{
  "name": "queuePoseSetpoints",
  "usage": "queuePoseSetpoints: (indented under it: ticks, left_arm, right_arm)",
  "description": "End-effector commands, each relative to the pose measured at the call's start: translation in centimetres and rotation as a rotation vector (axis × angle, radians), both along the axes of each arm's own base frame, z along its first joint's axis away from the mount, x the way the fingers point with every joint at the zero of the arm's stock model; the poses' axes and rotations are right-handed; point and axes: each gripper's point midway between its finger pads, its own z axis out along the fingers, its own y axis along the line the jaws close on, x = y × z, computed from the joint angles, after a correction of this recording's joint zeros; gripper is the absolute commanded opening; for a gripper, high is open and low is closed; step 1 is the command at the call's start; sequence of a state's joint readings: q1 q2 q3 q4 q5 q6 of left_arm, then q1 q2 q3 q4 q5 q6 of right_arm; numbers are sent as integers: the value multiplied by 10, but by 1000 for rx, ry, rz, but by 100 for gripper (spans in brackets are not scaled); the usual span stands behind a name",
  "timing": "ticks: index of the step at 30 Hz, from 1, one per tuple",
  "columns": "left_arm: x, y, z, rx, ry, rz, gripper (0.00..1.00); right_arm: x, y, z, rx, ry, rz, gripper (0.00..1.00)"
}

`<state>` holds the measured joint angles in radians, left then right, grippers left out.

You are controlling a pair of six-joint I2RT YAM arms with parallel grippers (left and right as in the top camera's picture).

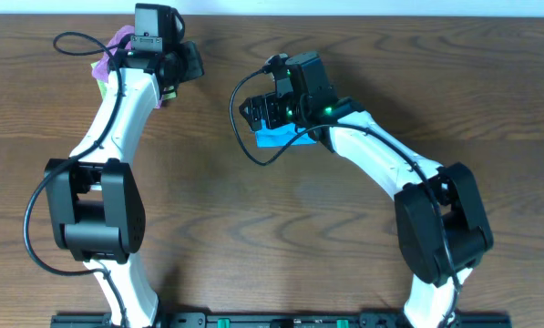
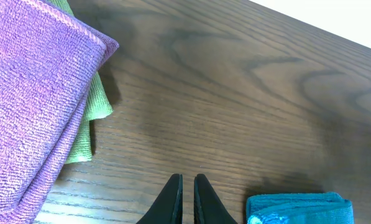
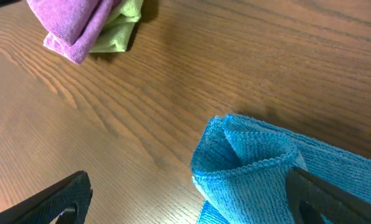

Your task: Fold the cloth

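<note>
A: Where is the cloth on the tabletop (image 1: 281,228)?

B: The cloth (image 3: 266,168) lies mid-table in a doubled-up bundle, well apart from the purple cloth (image 2: 30,106) and green cloth (image 2: 95,102).

A: And the tools?

B: The right tool (image 3: 188,190) stands spread wide over the cloth, gripping nothing. The left tool (image 2: 188,186) is closed and empty. The fold looks far from done, so next comes gripping the cloth and lifting it.

Left gripper (image 2: 187,190) closed, right gripper (image 3: 188,198) spread wide
</note>
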<state>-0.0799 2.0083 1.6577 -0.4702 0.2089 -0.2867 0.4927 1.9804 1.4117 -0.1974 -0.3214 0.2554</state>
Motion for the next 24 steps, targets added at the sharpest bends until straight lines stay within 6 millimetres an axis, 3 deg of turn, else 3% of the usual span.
queuePoseSetpoints:
  ticks: [1, 7, 17, 24]
  left_arm:
    - [6, 3, 29, 13, -68, -4, 9]
    - [6, 3, 29, 14, -70, -4, 10]
    - [8, 3, 31, 13, -81, -4, 11]
    - [10, 3, 32, 13, -90, -3, 11]
  right_arm:
    - [-6, 12, 18, 68, 1, 61, 99]
    - [-40, 29, 20, 163, 120, 202, 99]
    - [-83, 43, 9, 162, 273, 288, 99]
    - [-100, 42, 0, 124, 330, 299, 99]
